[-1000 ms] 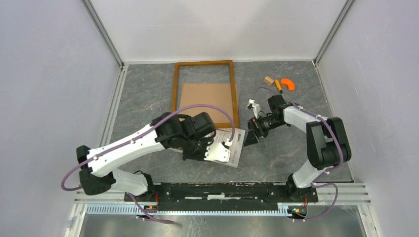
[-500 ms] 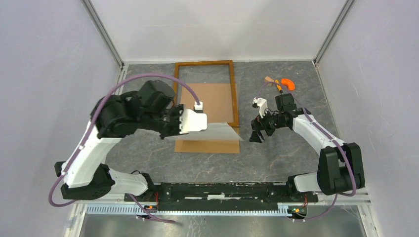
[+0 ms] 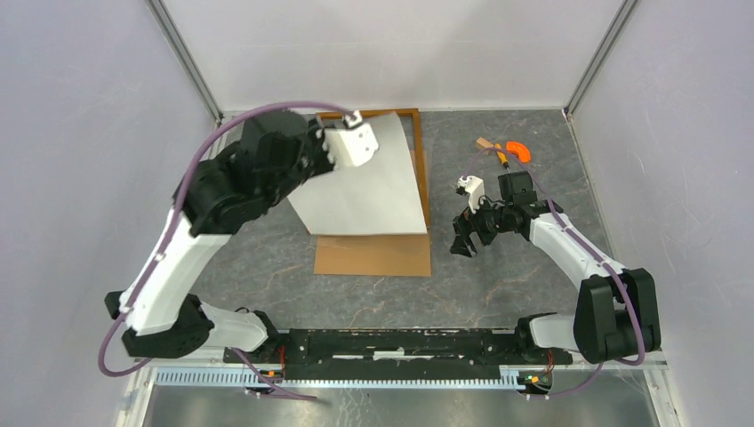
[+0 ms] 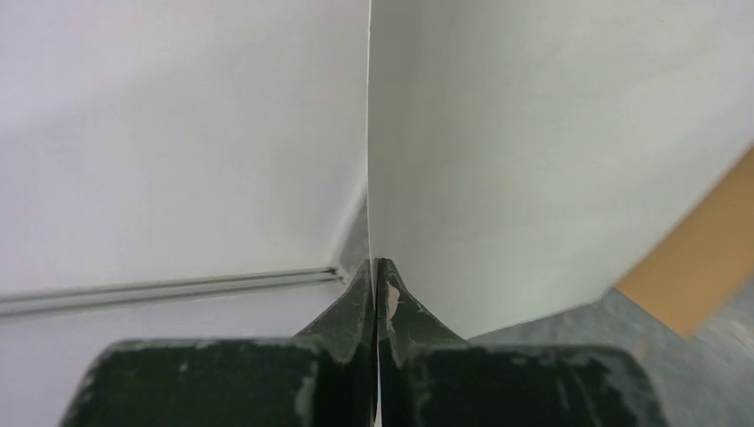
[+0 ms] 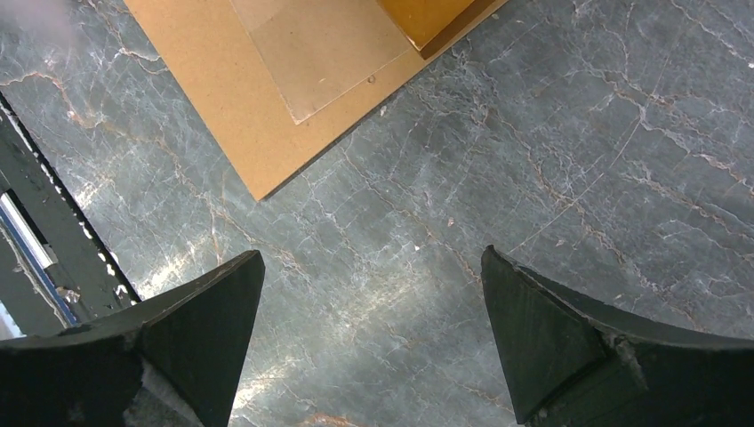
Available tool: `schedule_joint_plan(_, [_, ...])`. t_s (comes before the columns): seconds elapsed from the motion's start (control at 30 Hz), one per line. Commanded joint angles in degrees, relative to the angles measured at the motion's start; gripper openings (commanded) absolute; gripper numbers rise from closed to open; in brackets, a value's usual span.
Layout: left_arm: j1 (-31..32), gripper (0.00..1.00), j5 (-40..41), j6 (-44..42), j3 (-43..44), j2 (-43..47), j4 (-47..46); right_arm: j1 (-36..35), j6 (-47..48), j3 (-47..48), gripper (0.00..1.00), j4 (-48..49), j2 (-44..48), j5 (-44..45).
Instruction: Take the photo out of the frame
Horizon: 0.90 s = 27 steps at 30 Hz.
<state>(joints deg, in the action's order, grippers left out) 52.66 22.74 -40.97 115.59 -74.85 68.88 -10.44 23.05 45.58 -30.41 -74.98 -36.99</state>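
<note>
- Your left gripper point(image 4: 377, 283) is pressed together on one thin edge of the photo point(image 3: 364, 187). In the left wrist view the sheet rises edge-on from between the fingers.
- From above, the photo shows you only its plain white side. It hangs tilted from its far-left corner, raised over the frame point(image 3: 424, 182), and covers most of the opening.
- Only the frame's far rail and right rail show past the sheet.
- The photo's near edge lies over the middle of the backing board point(image 3: 373, 256). You cannot tell whether they touch.
- Your right gripper point(image 5: 372, 262) is spread wide with nothing between its fingers. It hovers over the surface point(image 3: 480, 294), just right of the frame's near-right corner.
- In the right wrist view the board's corner and the frame's corner sit at the upper left, apart from both fingertips. A paler panel lies on the board.
- Bare grey surface runs between the board's near edge and the black rail point(image 3: 400, 342) at the arms' bases. It also runs left of the board toward the side wall.
- An orange curved piece point(image 3: 518, 151) and a small tan block point(image 3: 483, 143) lie near the far-right corner, well apart from the frame.
- White walls point(image 3: 391, 53) close in three sides, with slanted metal posts point(image 3: 182, 53) at the far corners.
</note>
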Motion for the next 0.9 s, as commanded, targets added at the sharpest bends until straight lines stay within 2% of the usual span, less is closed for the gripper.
schedule_joint_plan(0.0, [-7.82,0.02,7.52,-10.18,-1.96,-5.08,-25.30,0.09,-0.55,-0.17,0.98,2.03,1.05,-0.58])
schedule_joint_plan(0.17, [-15.49,0.02,4.09,-17.45,-2.34,-12.18,-43.45,0.14,-0.46,-0.92,0.98,2.55,1.50,-0.26])
schedule_joint_plan(0.33, [-18.10,0.02,1.20,-20.61,0.07,-19.79,-53.56,0.23,-0.38,-1.29,0.98,3.19,1.83,0.18])
schedule_joint_plan(0.5, [-17.95,0.02,-2.05,-22.58,-11.78,-20.10,-57.27,0.36,-0.20,-1.81,0.98,3.20,2.29,-0.05])
schedule_joint_plan(0.57, [-17.93,0.02,-3.40,-22.46,-19.34,-19.56,-58.17,0.44,-0.22,-1.81,0.98,3.18,2.36,-0.52])
schedule_joint_plan(0.73, [-17.68,0.02,-8.35,-18.27,-34.59,-19.68,-58.25,0.65,-0.21,-1.68,0.98,3.09,2.38,-1.15])
schedule_joint_plan(0.87, [-17.62,0.02,-12.32,-15.73,-41.26,-21.17,-59.33,0.74,-0.11,-1.94,0.98,3.15,1.87,-1.21])
